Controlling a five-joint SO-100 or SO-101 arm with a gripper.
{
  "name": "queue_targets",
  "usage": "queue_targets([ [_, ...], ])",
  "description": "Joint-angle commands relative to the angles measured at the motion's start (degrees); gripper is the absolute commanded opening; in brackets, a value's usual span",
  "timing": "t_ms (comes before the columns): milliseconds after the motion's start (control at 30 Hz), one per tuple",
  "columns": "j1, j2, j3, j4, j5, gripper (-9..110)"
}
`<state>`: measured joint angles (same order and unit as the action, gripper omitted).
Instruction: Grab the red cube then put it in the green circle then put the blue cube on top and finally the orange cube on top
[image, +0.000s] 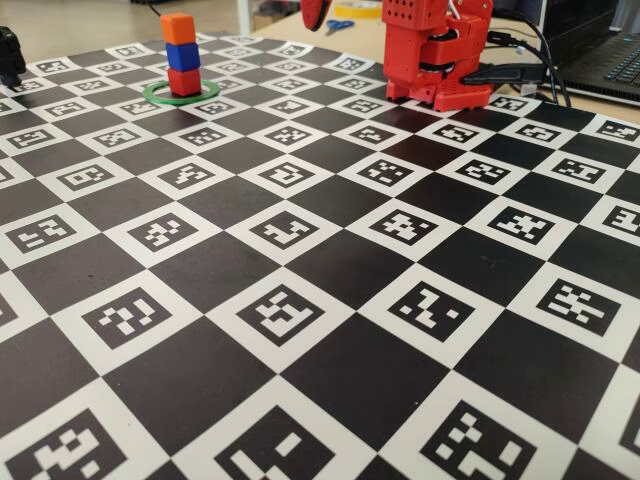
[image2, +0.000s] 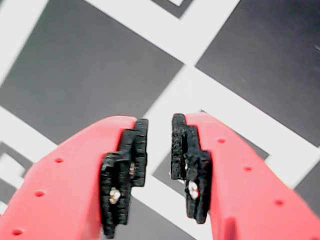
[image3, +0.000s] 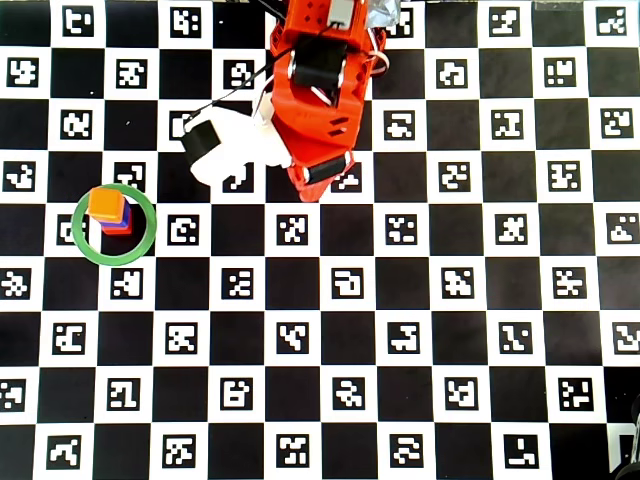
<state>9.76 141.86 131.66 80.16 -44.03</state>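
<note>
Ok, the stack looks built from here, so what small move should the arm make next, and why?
Probably none beyond settling at rest. The red cube sits inside the green circle, the blue cube on it and the orange cube on top. The gripper holds nothing, its jaws slightly apart over bare board, well away from the stack.
</note>
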Motion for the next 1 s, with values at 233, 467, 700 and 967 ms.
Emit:
queue_targets([
  [233, -4.75, 17.23, 7.82, 1.23, -8.0, -5],
  [467, -8.61, 23.12, 15.47, 1.67, -10.99, -5],
  [700, -12.3, 30.94, 25.22, 1.76, -12.66, -6],
  [967, -10.28, 36.3, 30.67, 1.23, -15.03, -6],
])
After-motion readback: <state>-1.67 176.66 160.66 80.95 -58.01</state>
